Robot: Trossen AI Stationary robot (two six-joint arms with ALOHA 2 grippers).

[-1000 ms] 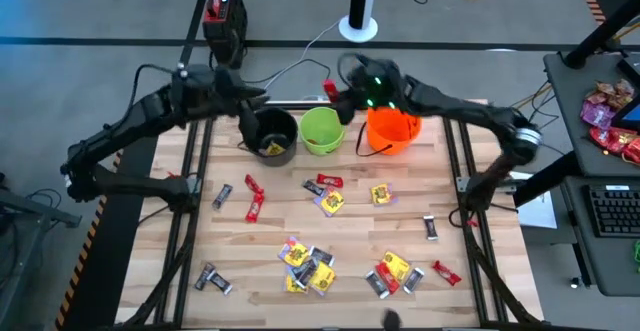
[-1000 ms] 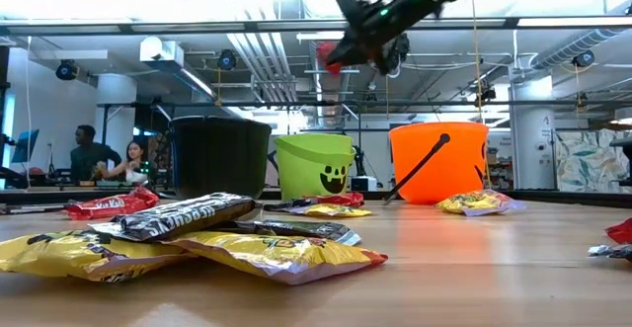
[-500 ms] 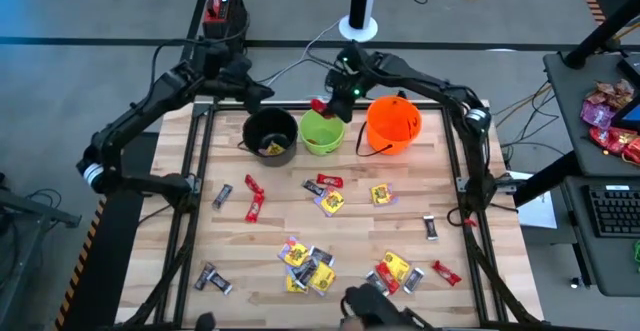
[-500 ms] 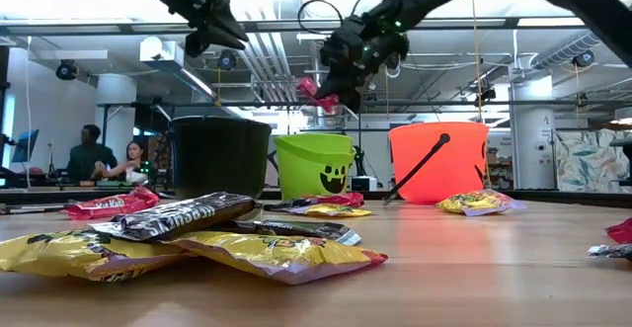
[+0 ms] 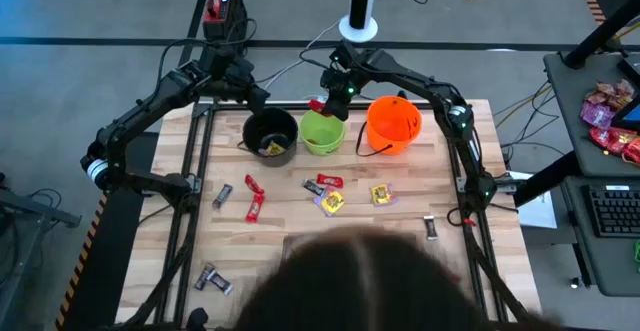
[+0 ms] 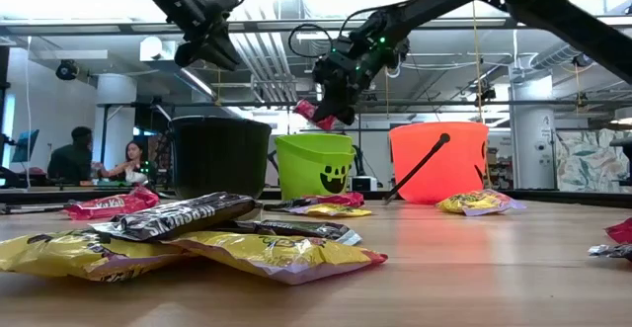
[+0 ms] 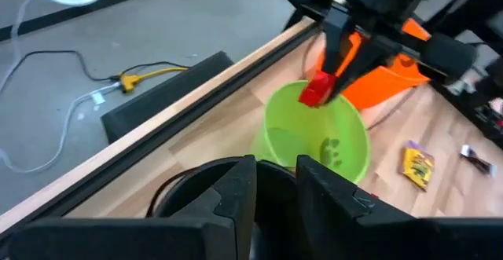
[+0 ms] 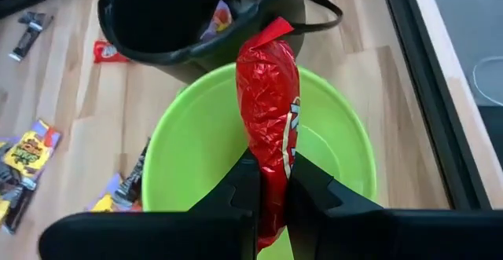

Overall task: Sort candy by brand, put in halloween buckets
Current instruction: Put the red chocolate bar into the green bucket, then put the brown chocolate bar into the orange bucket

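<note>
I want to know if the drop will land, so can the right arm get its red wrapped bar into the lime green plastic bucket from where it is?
Probably yes. The right gripper holds the red wrapped bar directly above the lime green plastic bucket, whose open mouth has nothing across it.

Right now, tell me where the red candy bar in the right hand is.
The red candy bar hangs in the right hand, directly above the open lime green bucket, beside the black bucket.
</note>
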